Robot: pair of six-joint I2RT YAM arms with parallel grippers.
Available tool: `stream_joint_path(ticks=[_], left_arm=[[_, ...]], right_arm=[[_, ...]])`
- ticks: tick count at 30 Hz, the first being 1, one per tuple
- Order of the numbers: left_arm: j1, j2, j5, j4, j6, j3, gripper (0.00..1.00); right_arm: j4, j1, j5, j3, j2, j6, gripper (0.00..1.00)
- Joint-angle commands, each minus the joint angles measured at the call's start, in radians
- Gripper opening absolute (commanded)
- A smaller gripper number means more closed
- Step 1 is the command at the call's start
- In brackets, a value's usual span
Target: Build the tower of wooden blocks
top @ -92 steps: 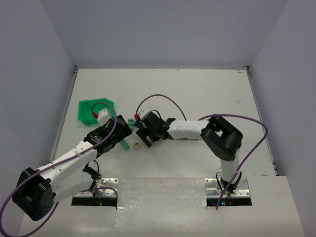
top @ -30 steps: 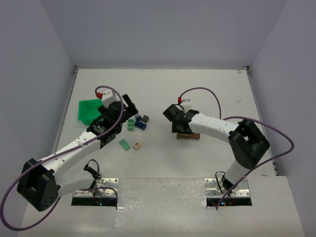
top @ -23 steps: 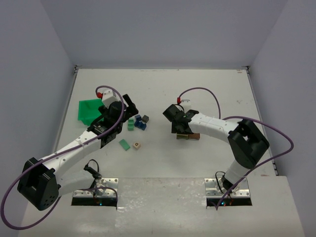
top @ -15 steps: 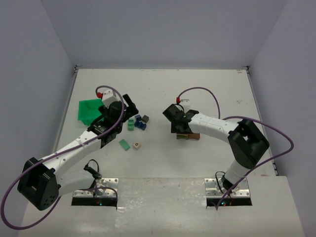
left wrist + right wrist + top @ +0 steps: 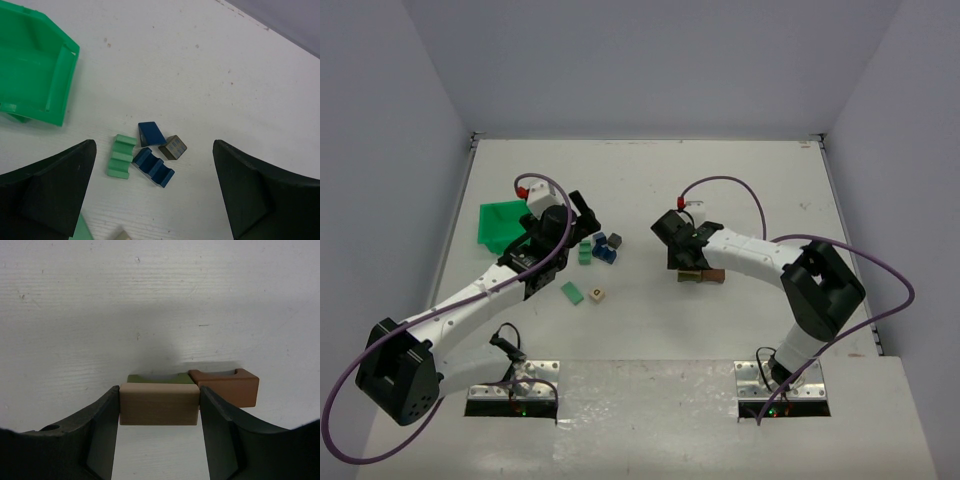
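— Wood block tower [image 5: 702,275], seen from above, is only a low start right of centre on the tabletop [image 5: 740,180]. My right jaws sit over it. My left jaws are spread wide above the loose pieces, near the green bin [image 5: 500,222].
— Left wrist?
— Jaws apart, holding nothing. Below them lie a green ridged block [image 5: 121,156], a blue ridged block [image 5: 153,167], a blue wedge [image 5: 151,133] and a dark cube [image 5: 173,147], bunched close. There's bare tabletop around them, and the bin is well apart.
— Right wrist?
— Jaws clamped on the tan block [image 5: 159,403] by its end faces. An olive piece [image 5: 160,378] is behind it, and the brown block [image 5: 227,386] is just beside the right-hand jaw. I can't tell whether the tan one is seated.
— Handling?
— Light, rigid, smooth wood, I'd judge, so a nudge would shift them. I'd grip flat faces squarely and open gently, because the brown block leaves that jaw little room.
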Motion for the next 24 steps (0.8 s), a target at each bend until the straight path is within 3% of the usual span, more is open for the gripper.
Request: stream_joint_path(ticks=[1,24], left_arm=[[-0.009,0.006,-0.001,0.048,0.013,0.004,1.00],[-0.009,0.012,-0.007,0.046,0.013,0.009,1.00]], right_arm=[[0.031,-0.005,0.015,-0.010,-0.016,-0.006,0.41],[0.103,-0.008,-0.013,-0.065,-0.054,-0.051,0.49]])
